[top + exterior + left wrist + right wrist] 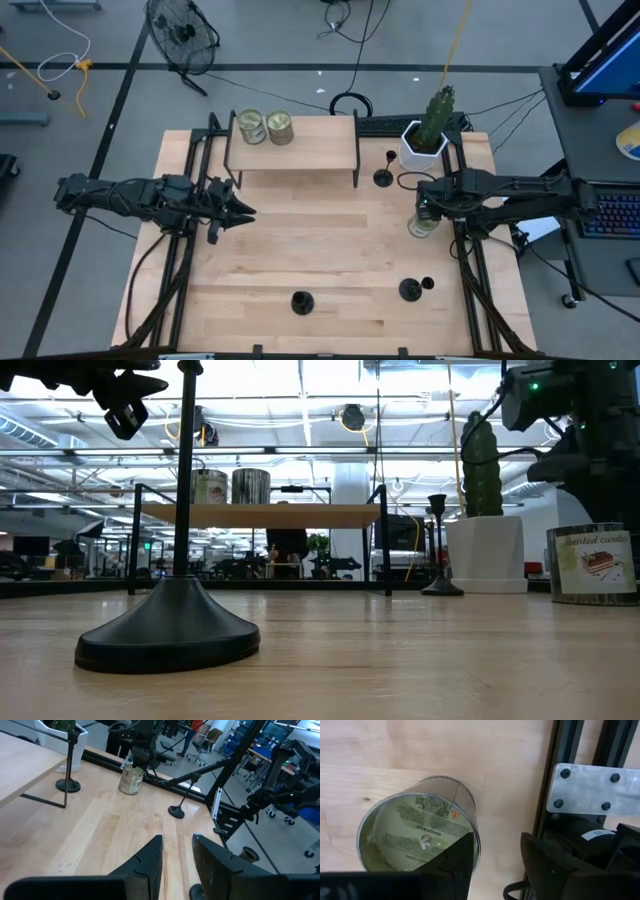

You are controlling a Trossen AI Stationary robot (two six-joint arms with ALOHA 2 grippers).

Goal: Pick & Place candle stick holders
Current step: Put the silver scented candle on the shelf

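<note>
High view: bare wooden table (pixel 330 250)

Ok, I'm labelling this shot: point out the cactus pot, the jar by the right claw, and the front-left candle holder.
cactus pot (pixel 411 146), high view, white rim.
jar (pixel 417 837), right wrist view, inside bottom label.
candle holder (pixel 168 625), low view, disc base.

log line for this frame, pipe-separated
left gripper open, idle table-left | right gripper open above candle jar | candle stick holders untouched

Bright lights on the ceiling (pixel 300 390) glare white at the top of the low view. The table (pixel 320 250) is evenly lit, with soft, small shadows.
</note>
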